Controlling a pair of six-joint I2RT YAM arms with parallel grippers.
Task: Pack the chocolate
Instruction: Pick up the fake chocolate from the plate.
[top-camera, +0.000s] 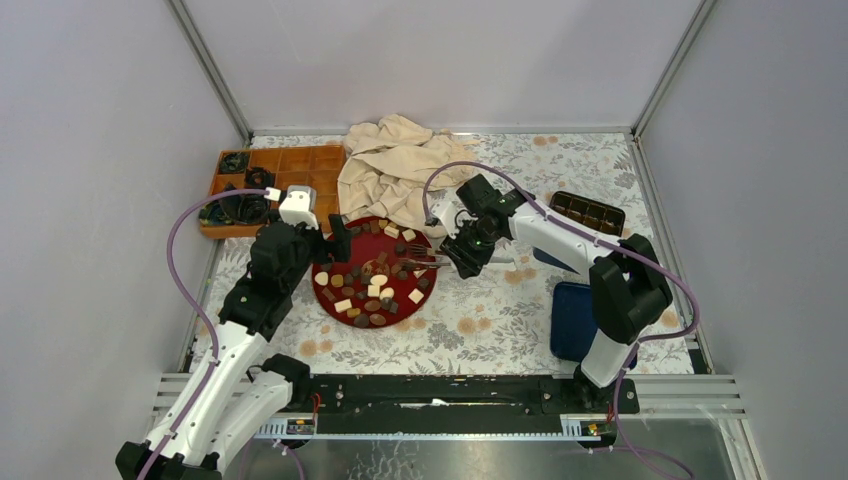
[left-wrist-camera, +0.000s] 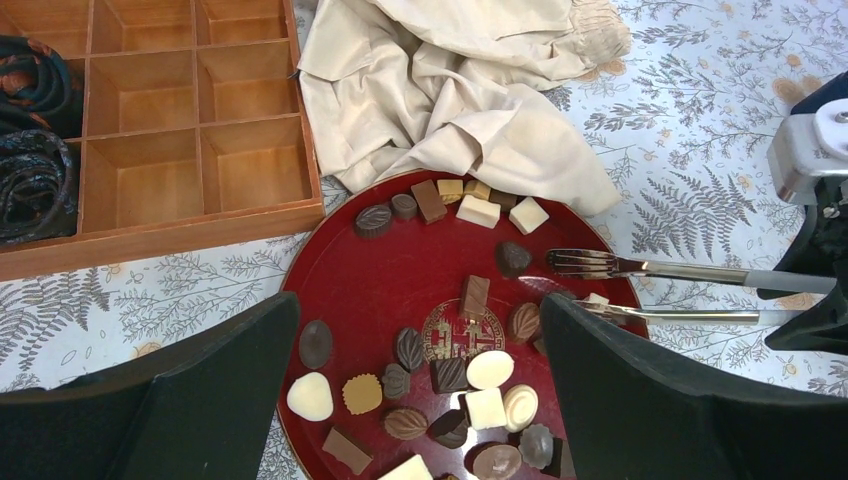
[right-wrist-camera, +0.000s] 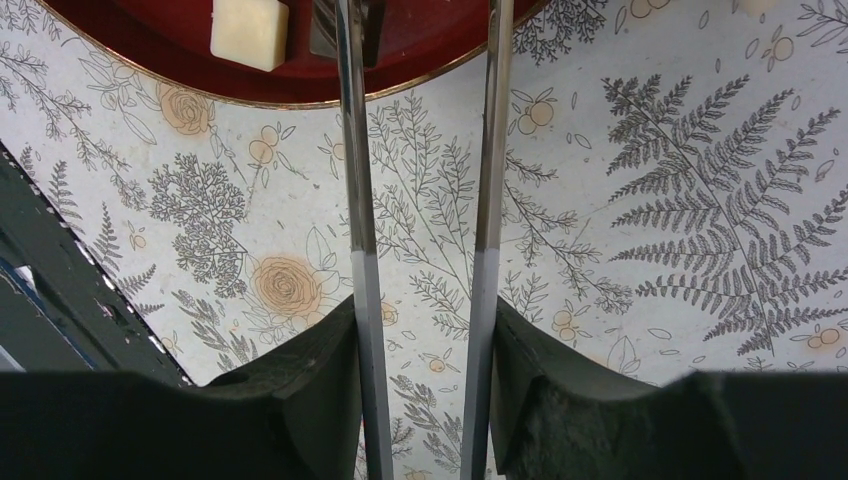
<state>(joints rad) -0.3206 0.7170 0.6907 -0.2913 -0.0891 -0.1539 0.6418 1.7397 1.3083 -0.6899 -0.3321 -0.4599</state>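
Pale grey walls (top-camera: 100, 150), floral-patterned tabletop (top-camera: 480, 330)

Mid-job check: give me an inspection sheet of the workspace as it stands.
Surface: floral tablecloth, no spills seen.
Job's things: chocolate spread over red plate; brown insert tray and blue container at right, contents unclear.
Clutter: crumpled beige cloth overlapping plate's far rim; wooden divided box holding dark coiled items.
Grippers: left gripper open above plate; right gripper, jaws closed on metal tongs, tips over plate.
Cables: purple cables looping off both arms, clear of plate.
Surroundings: grey walls; nothing else seen.
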